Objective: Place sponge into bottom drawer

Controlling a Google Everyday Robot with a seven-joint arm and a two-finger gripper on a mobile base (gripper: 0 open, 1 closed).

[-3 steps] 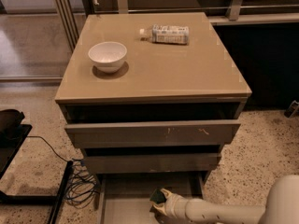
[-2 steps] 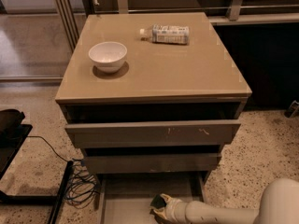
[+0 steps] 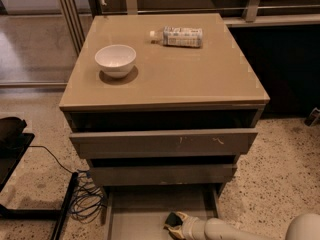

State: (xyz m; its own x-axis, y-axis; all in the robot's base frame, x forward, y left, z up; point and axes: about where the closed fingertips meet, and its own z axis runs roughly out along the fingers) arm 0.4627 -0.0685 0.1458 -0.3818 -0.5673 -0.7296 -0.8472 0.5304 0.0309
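The bottom drawer point(image 3: 142, 209) is pulled out at the foot of the grey-brown cabinet, and its flat grey floor shows. My gripper point(image 3: 179, 225) reaches in from the lower right on a white arm point(image 3: 220, 230), low over the drawer's front right part. It is shut on the sponge point(image 3: 171, 219), a small dark green pad with yellow foam beneath. I cannot tell whether the sponge touches the drawer floor.
The top drawer point(image 3: 165, 143) with a scratched front and the middle drawer point(image 3: 160, 175) stand slightly open above. A white bowl point(image 3: 115, 60) and a lying bottle point(image 3: 177, 36) are on the cabinet top. Cables point(image 3: 87, 204) and black equipment point(image 3: 10, 134) lie on the floor at left.
My gripper with the sponge has moved a little lower and nearer the frame's bottom edge within the bottom drawer. Nothing else has moved.
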